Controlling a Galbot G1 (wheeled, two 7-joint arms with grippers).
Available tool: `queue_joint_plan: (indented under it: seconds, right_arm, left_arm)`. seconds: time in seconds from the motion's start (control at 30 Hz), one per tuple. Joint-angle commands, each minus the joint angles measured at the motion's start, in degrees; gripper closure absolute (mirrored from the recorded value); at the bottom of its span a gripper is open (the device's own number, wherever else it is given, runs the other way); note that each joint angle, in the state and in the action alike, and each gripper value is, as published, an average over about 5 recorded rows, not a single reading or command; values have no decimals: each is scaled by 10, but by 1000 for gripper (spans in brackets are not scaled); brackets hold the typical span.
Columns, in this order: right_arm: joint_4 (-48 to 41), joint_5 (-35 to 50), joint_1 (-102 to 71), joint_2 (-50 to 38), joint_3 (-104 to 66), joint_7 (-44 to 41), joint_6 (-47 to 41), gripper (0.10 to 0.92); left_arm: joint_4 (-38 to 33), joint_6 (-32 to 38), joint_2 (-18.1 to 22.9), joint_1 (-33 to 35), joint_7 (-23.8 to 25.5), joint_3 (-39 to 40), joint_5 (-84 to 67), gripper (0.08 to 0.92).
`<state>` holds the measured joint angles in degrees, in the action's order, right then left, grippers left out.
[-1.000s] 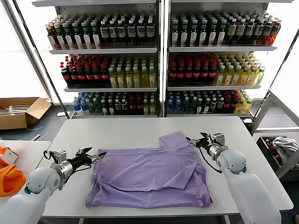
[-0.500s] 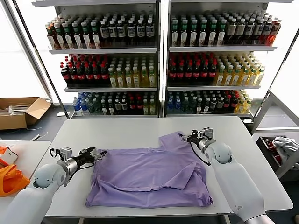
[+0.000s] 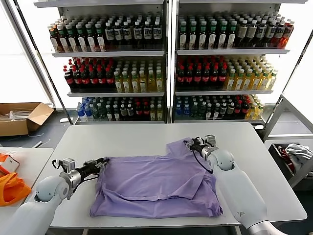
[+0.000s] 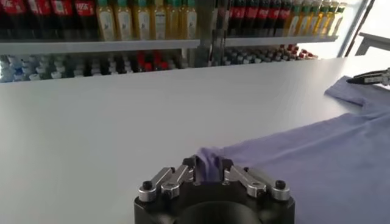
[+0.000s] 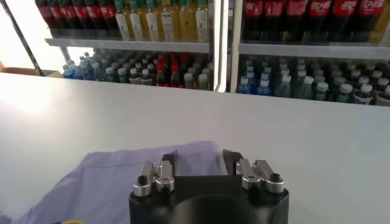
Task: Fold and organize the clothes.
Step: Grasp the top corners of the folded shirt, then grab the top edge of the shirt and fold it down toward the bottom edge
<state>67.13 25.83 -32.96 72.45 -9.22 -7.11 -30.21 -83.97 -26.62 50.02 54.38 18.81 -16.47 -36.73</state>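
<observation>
I have the lavender T-shirt [image 3: 159, 186] lying spread on the white table [image 3: 132, 139], roughly centred and toward the near edge, with one sleeve folded up and pointing toward the far side. No print shows on the upward face.

Left gripper [image 3: 101, 163] sits low at the shirt's left corner. From the left wrist camera its fingers [image 4: 190, 165] are drawn in tight with a bunched tuft of the lavender fabric [image 4: 209, 163] pinched between them — I read that as a closed grip on the shirt's edge.

Right gripper [image 3: 190, 144] is at the tip of the upturned sleeve, on the far right part of the garment. In the right wrist camera the sleeve fabric [image 5: 183, 159] lies between the two fingers [image 5: 169, 163], which stand partly apart; whether they actually press the cloth I cannot tell.

Surroundings: shelves of bottled drinks [image 3: 166, 63] behind the table, a cardboard box [image 3: 22, 117] on the floor to my left, an orange bag [image 3: 11, 188] on the side table near the left arm.
</observation>
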Motion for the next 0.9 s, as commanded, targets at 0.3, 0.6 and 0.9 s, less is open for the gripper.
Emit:
queue_joint_plan:
  seconds: [0.3,0.6,0.9]
  right_arm:
    - [1,33,-2,12,-1,2,-2,899]
    - [67,81,-23,-3,-10,9,-6,920]
    - [202,145,-98,-28,-57,36,-22,920]
  left_arm:
    - [-5,-3,-1,4,9,6,0,915]
    - [-13,5,-2,-6,6,-2,-3,915]
    - [-104,5,-22,44,4,-49,-21,915]
